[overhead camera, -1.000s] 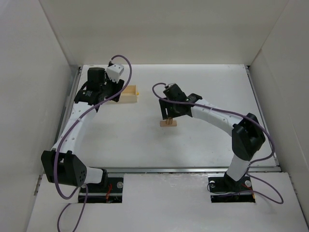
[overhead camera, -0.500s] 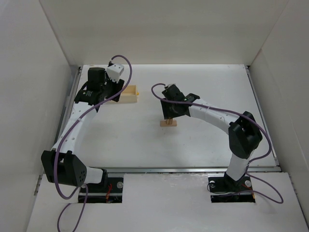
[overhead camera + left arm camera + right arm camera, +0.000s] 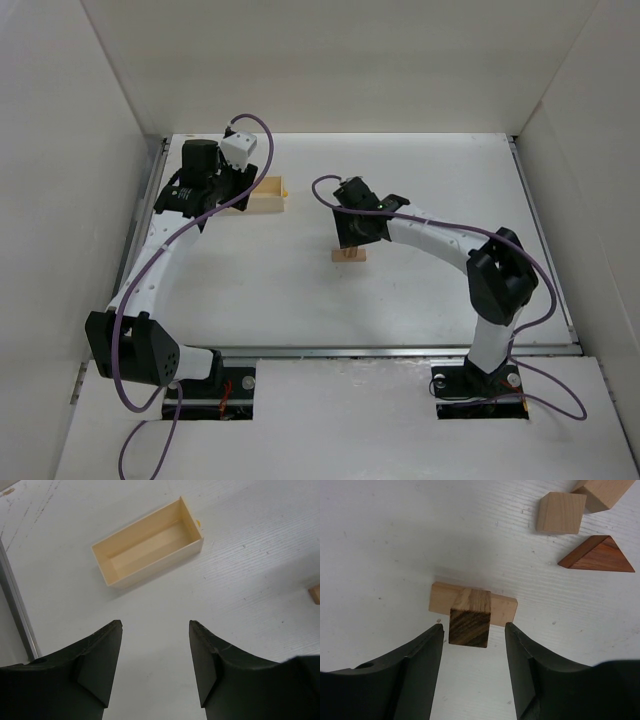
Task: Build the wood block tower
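White table (image 3: pixel 380 540); right tool (image 3: pixel 473 627) spread, flanking tower (image 3: pixel 470 615) untouched.

Left gripper (image 3: pixel 155 626) hangs over the white table (image 3: pixel 250 555) with jaws spread apart, and the open-topped pale wooden box (image 3: pixel 160 567) sits diagonally just ahead.

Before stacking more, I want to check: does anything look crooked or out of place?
Nothing stands out: the dark cube sits upright, about centred on the pale plank, with the right gripper open around it.
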Tool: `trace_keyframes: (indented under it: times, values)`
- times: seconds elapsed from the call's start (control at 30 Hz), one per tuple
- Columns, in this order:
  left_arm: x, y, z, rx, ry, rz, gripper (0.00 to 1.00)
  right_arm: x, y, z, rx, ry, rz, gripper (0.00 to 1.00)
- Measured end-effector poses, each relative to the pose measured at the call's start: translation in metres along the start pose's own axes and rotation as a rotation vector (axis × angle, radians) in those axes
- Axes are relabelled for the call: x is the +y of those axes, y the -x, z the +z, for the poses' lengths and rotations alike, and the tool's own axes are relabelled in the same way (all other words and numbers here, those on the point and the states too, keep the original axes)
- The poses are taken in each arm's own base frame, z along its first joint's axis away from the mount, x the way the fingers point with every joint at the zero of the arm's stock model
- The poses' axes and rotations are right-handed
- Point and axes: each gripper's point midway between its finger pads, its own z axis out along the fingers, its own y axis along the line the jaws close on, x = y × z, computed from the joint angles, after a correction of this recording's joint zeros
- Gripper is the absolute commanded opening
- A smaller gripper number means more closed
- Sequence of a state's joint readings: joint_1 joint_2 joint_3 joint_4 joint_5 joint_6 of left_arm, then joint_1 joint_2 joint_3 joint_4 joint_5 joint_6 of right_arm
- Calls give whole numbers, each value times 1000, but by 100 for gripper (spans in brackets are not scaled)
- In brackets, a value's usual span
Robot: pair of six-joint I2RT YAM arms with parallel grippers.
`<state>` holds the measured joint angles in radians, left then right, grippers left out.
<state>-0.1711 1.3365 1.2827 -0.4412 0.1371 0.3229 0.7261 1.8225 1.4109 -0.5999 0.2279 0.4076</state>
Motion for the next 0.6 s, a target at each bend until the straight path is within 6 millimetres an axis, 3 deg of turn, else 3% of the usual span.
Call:
trace_keyframes:
  times: [0.33,0.6]
  values:
    - [0,0,0,-1,0,0,53,1,-3,6,13,-7,15,58]
    - [-1,-5,2,10,-2,-1,53,2,-4,6,13,-6,38,52]
